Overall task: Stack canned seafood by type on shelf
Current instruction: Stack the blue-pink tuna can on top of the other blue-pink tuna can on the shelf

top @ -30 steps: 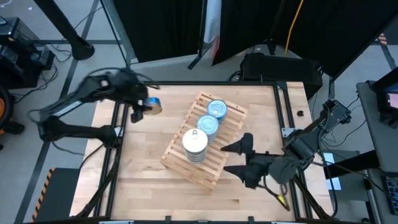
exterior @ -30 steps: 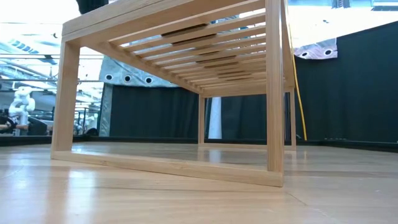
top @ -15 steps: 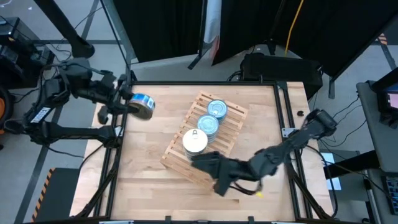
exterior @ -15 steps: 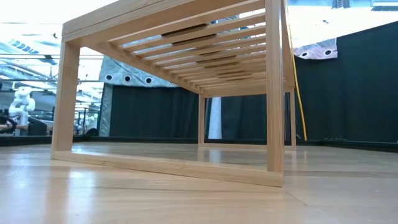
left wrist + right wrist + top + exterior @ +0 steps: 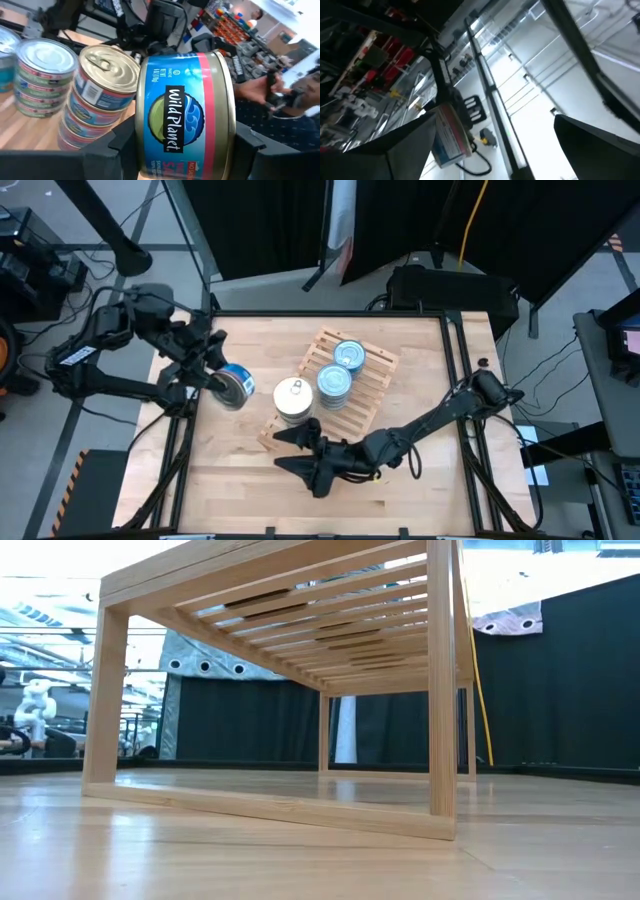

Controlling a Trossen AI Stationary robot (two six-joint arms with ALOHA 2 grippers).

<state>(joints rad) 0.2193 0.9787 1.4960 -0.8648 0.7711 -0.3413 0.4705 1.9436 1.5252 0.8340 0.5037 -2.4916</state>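
In the high view, a blue-labelled tin (image 5: 233,386) is held clamped between the fingers of the left gripper (image 5: 218,376), just beside the near-left end of the shelf (image 5: 368,394). Three stacks of tins (image 5: 334,380) are seen on the shelf. The right gripper (image 5: 298,450) is spread wide, holding nothing, high over the shelf's front edge.

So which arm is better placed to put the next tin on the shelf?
Left. The left gripper already holds a blue tin just beside the shelf. The right gripper is open and empty high over the shelf's near edge.
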